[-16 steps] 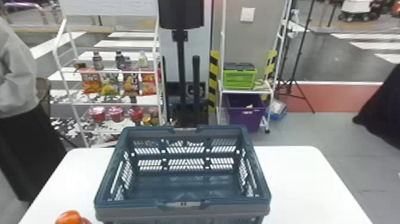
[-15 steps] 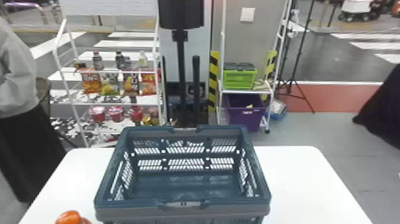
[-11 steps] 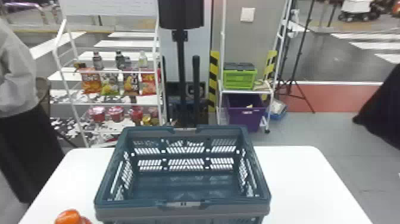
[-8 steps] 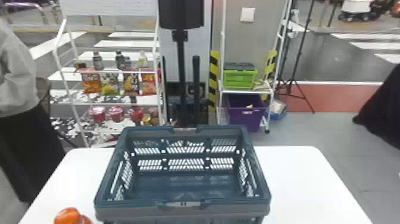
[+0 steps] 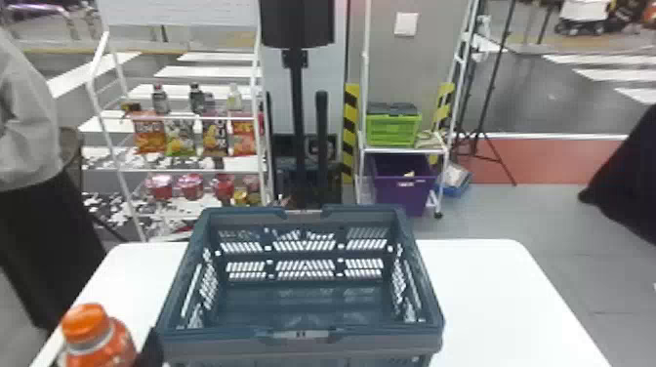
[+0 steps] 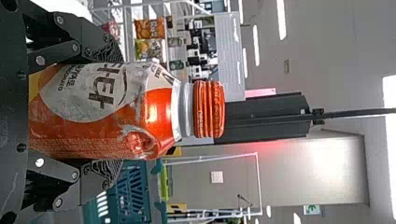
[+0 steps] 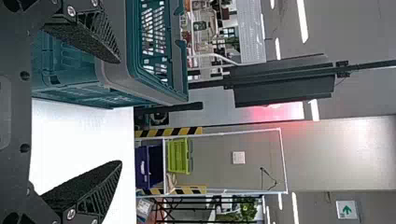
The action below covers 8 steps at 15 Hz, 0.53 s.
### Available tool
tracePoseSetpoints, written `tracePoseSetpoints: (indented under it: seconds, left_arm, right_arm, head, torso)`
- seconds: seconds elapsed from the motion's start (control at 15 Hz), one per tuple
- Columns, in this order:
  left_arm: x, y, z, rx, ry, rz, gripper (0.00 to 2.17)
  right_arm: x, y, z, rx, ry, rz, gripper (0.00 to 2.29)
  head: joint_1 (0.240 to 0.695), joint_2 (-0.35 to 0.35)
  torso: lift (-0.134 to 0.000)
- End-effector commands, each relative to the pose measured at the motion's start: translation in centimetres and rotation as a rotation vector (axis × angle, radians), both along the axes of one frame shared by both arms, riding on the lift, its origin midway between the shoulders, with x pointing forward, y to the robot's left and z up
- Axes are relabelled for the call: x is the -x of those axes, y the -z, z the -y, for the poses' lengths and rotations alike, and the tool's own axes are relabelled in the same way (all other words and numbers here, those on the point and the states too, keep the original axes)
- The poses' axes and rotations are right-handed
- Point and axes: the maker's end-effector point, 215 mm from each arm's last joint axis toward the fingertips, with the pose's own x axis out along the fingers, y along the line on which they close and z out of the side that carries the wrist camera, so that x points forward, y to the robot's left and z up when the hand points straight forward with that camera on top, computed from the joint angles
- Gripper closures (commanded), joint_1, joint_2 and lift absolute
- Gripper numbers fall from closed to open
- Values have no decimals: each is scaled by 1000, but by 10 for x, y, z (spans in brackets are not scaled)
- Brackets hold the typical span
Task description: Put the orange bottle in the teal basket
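- While the orange bottle [image 5: 100, 341] stood upright at about eight o'clock from the middle of the teal basket [image 5: 302, 344], the left gripper [image 5: 150, 350] had hold of it, at the same bearing in the head view.
- Left wrist view: left gripper [image 6: 120, 112] closed on the bottle's body, a ridged pad to each side, orange cap [image 6: 209, 109] and grey neck ring clear of the grip. White label patch on the body. The base was clear of the table [image 5: 493, 293].
- Right gripper [image 7: 119, 112] released, fingers well apart. In its wrist view, one finger overlapped the basket, the other the white table.
- Basket upright on the table, open side up, slotted walls, grey band under the rim. Bottle outside it, beside the wall.
- Clock bearings below taken in the head view, from the basket's middle.
- Eleven o'clock: white rack [image 5: 188, 171], snack bags [image 5: 149, 134] hanging in a row, small drinks above them, red tubs [image 5: 189, 186] below.
- Twelve: black post [image 5: 296, 117].
- One: lime crate [image 5: 393, 129] on a white shelf [image 5: 405, 151].
- Half past one: purple bin [image 5: 402, 195] beneath that shelf.
- Half past two: black cloth [image 5: 629, 195] at the view's edge.
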Motion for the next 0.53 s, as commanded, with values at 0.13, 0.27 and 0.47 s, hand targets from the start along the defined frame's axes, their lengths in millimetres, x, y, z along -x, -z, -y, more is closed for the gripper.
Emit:
tracePoseSetpoints:
  seconds: [0.13, 0.27, 0.47]
  left_arm:
    - [-31, -42, -27, -23, -37, 17, 1791]
    - [-48, -53, -26, -21, -16, 4, 1787]
    - [-80, -60, -12, -50, 92, -35, 1787]
  right_arm:
    - [3, -1, 4, 26, 0, 5, 124]
    - [6, -9, 6, 41, 0, 28, 124]
    - [15, -21, 4, 59, -10, 65, 124]
  head:
    - [499, 0]
    - [499, 0]
    - [499, 0]
  torso:
    - [0]
    - [0]
    - [0]
